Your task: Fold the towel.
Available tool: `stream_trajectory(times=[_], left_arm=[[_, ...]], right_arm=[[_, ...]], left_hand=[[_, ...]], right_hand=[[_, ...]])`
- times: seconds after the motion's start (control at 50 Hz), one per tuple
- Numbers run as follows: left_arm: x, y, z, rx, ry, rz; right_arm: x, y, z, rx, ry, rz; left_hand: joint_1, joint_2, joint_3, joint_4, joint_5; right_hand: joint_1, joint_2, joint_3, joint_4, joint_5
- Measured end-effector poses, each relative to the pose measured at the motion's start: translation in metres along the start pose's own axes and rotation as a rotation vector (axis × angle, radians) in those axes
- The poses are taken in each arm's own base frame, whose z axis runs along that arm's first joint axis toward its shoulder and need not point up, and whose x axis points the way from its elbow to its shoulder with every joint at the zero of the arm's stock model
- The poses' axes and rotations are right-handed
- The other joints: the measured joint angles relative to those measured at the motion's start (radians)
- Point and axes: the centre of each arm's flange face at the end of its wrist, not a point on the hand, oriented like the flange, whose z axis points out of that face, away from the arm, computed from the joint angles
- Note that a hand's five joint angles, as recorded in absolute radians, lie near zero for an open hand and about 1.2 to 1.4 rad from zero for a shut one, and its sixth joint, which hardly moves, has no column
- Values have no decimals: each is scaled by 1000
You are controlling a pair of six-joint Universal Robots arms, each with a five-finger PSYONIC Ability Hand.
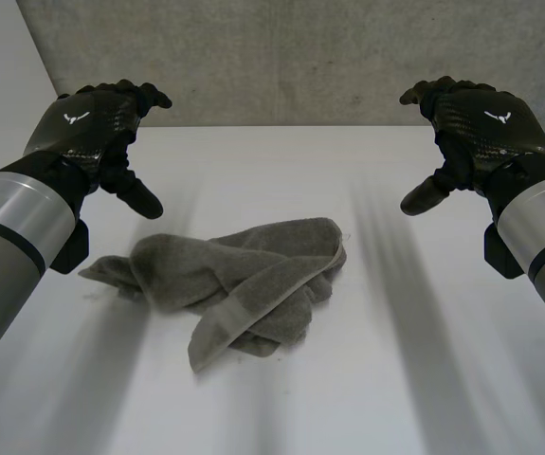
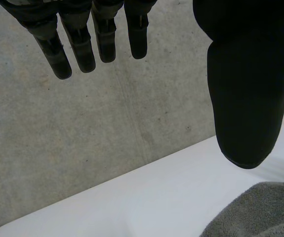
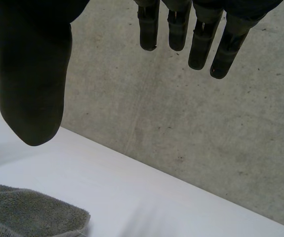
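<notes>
Towel: one grey towel lies crumpled in a loose heap near the middle of the bench, closer to the left hand than to the right.
Towel edges: a flat hemmed band runs from the heap's right end down to its near tip; a ragged corner sticks out toward the left arm.
Left hand: raised above the bench behind the towel's left end, apart from the cloth; its fingers are straight and spread from the thumb, holding nothing.
Right hand: raised well to the right of the towel; its fingers are straight, thumb held wide, holding nothing.
Bench edges: the far edge meets a grey concrete wall.
Open room: bare white bench surrounds the towel, widest on the right and the near side.
Count: one towel, two hands, one bench.
</notes>
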Motion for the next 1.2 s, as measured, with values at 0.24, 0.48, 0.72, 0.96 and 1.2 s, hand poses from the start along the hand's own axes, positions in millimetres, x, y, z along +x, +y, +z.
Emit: stream_trajectory(times=[0.24,0.48,0.72,0.96,1.2], left_arm=[[2,-9,5,65,-33,-24],[5,-14,10,117,-61,-49],[6,-17,13,129,-78,-63],[6,-18,15,133,-87,-70],[7,-18,16,134,-93,-74]], right_arm=[[6,-5,10,38,6,-14],[0,-4,16,75,-14,-69],[-2,-7,21,103,-22,-100],[-3,-8,23,120,-26,-117],[-4,-9,25,131,-29,-129]], left_hand=[[-22,-24,-24,-23,-31],[-22,-26,-25,-24,-32],[-22,-27,-25,-24,-32],[-22,-27,-25,-24,-32],[-22,-27,-25,-24,-32]], right_hand=[[0,0,0,0,0],[0,0,0,0,0],[0,0,0,0,0],[0,0,0,0,0],[0,0,0,0,0]])
